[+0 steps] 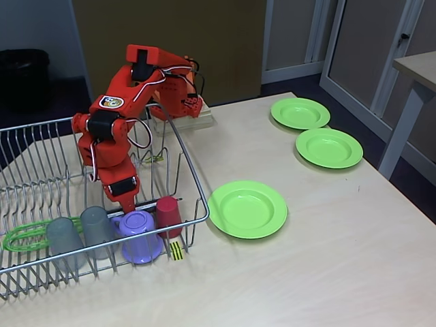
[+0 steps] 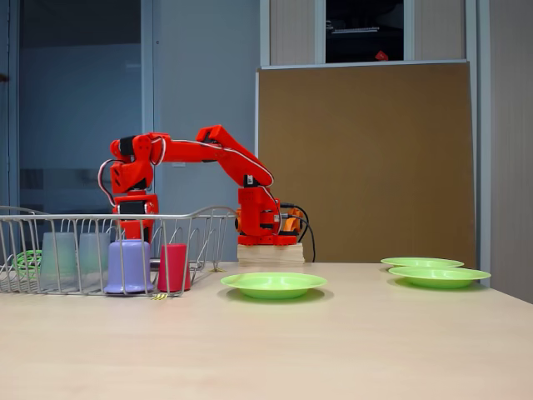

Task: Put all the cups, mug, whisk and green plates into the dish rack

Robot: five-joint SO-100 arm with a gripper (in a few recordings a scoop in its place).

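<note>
Nearest, the silver wire dish rack (image 1: 194,221) holds two upturned translucent grey cups (image 1: 65,240), a lavender mug (image 1: 139,235), a red cup (image 1: 168,214) and the green-looped whisk (image 1: 20,236). Low behind the mug is the red gripper (image 1: 127,199), its jaws impossible to make out. Three lime-green plates (image 1: 247,208) lie outside on the table (image 1: 327,272).

in a fixed view we look down from high above the table's near corner, slanting across the table (image 1: 327,272) toward the arm's base and the room behind. in another fixed view we sit low, about level with the table (image 2: 333,350) top, facing it side-on from somewhat farther off. both fixed views share the dish rack (image 1: 197,204) (image 2: 200,218), the arm and the green plates (image 1: 247,208) (image 2: 273,284).
</note>
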